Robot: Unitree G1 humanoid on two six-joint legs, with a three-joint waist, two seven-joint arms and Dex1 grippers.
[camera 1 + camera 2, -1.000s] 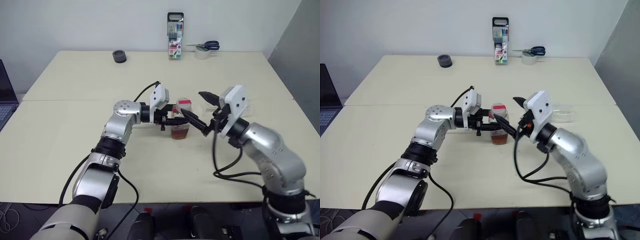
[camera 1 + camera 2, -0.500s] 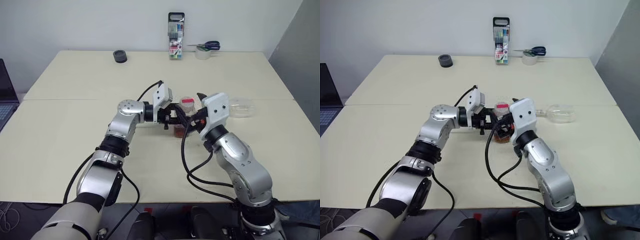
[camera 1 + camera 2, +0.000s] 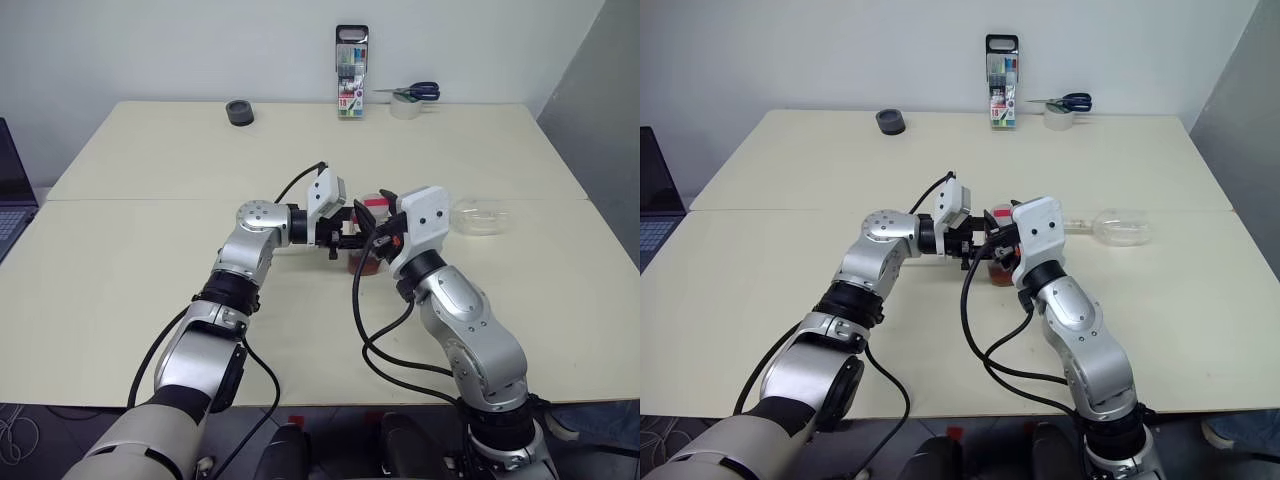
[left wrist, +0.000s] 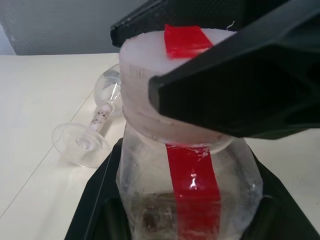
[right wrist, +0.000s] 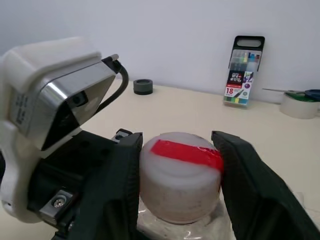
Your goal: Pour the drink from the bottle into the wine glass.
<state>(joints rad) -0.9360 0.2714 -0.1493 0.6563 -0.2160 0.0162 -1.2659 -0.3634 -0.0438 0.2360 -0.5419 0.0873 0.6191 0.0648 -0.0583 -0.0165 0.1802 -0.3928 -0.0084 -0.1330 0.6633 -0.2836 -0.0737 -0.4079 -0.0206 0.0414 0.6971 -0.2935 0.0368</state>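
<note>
Right pincer fingers flanking bottle cap; marker pack behind

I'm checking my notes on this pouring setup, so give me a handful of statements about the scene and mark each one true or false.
1. The wine glass stands upright on the table. False: it lies on its side.
2. The left gripper is clamped on the body of the bottle. True.
3. The right gripper has a finger on either side of the cap. True.
4. The cap is off the bottle. False: it sits on the neck.
5. The scissors lie beside the bottle. False: they rest on a tape roll at the table's far edge.
</note>
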